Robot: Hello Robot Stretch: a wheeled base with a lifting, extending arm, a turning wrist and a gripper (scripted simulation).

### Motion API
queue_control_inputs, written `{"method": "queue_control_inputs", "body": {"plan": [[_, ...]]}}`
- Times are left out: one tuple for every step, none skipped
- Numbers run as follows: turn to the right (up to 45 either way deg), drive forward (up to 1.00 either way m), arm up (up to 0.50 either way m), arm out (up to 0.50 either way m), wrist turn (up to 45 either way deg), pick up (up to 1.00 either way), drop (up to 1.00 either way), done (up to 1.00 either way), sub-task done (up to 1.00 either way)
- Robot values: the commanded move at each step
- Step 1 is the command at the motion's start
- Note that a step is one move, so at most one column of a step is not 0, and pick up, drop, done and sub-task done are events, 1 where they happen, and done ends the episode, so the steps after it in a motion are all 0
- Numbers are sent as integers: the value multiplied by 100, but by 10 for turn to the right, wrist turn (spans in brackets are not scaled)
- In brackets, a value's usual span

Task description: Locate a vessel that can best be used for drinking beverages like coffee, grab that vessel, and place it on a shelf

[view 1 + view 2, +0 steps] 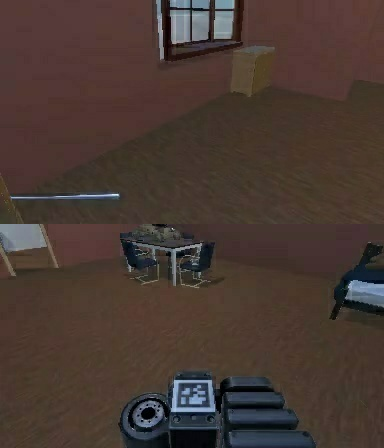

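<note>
Jaws at btm edge; table (176, 245) w/ chairs (143, 258) well apart.

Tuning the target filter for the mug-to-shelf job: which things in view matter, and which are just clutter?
Maybe for the job:
- small things on the dining table, too small to tell whether one is a mug

Just there:
- window
- tan box below it
- chairs
- bed

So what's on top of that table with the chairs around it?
A low clump of small things sits on the table, too small to name. Whatever lies behind the clump is covered.
</note>
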Motion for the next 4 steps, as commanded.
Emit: {"method": "queue_control_inputs", "body": {"plan": [[-450,0,0,0,0,0,0,0,0],[-300,0,0,0,0,0,0,0,0],[0,70,0,0,0,0,0,0,0],[-450,0,0,0,0,0,0,0,0]]}}
